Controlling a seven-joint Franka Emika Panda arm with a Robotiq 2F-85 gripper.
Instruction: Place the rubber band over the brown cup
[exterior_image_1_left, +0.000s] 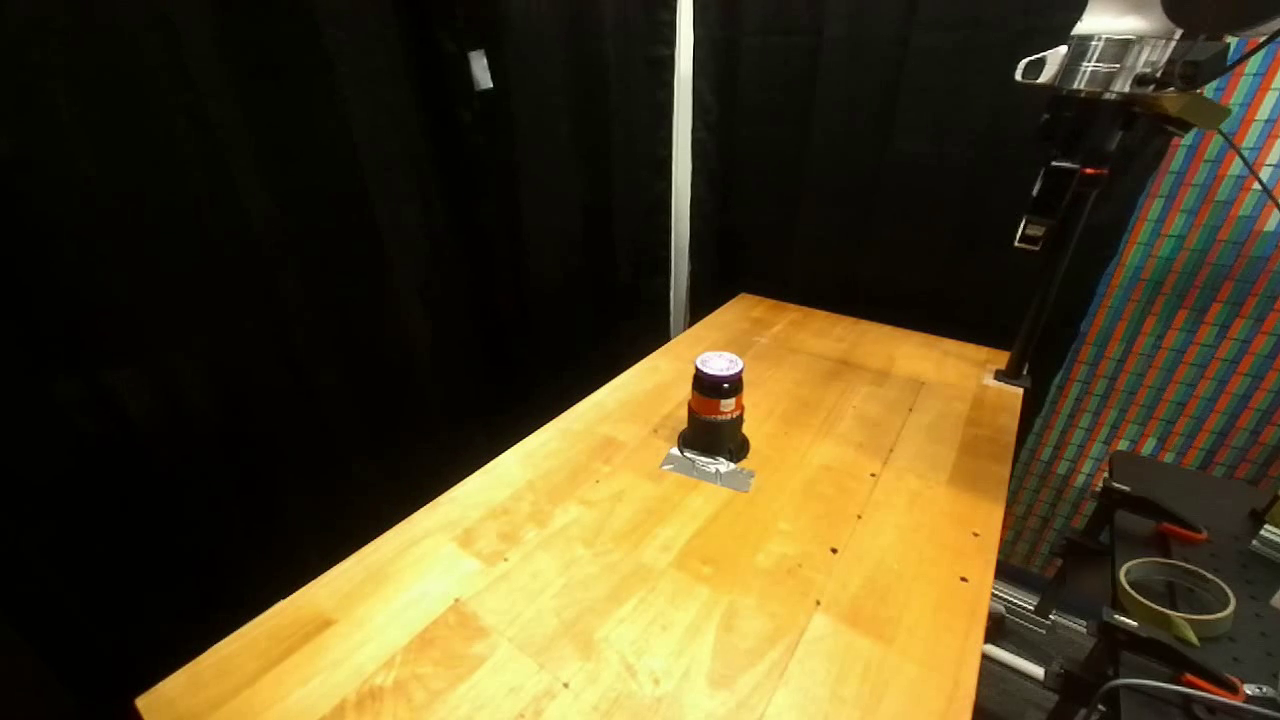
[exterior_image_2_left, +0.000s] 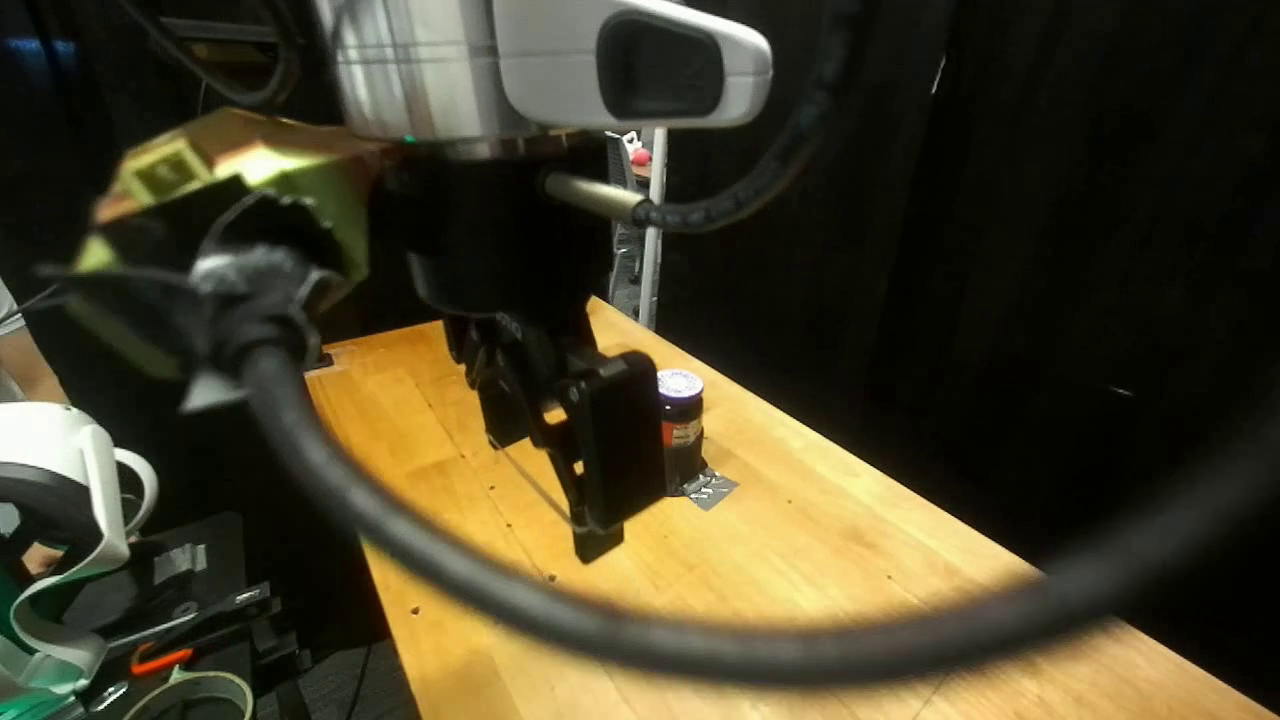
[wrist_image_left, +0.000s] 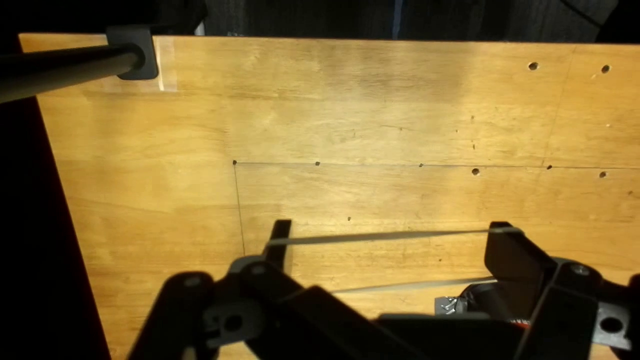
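The brown cup (exterior_image_1_left: 717, 403) is a small dark cylinder with a red-orange label and a pale purple-edged top. It stands upright on the wooden table, its base in a black ring-like holder, and also shows in an exterior view (exterior_image_2_left: 683, 425). In the wrist view its dark base (wrist_image_left: 487, 298) is partly hidden behind a finger. My gripper (exterior_image_2_left: 548, 490) is spread open above the table, to one side of the cup and apart from it. The pale rubber band (wrist_image_left: 380, 237) is stretched around both fingers of the gripper (wrist_image_left: 390, 234), with two strands spanning the gap.
Silver tape (exterior_image_1_left: 708, 470) lies at the cup's base. A black post (wrist_image_left: 145, 55) is mounted at a table (wrist_image_left: 165, 200) corner. A thick black cable (exterior_image_2_left: 700, 640) loops in front of an exterior view. A side bench with a tape roll (exterior_image_1_left: 1175, 598) stands beside the table.
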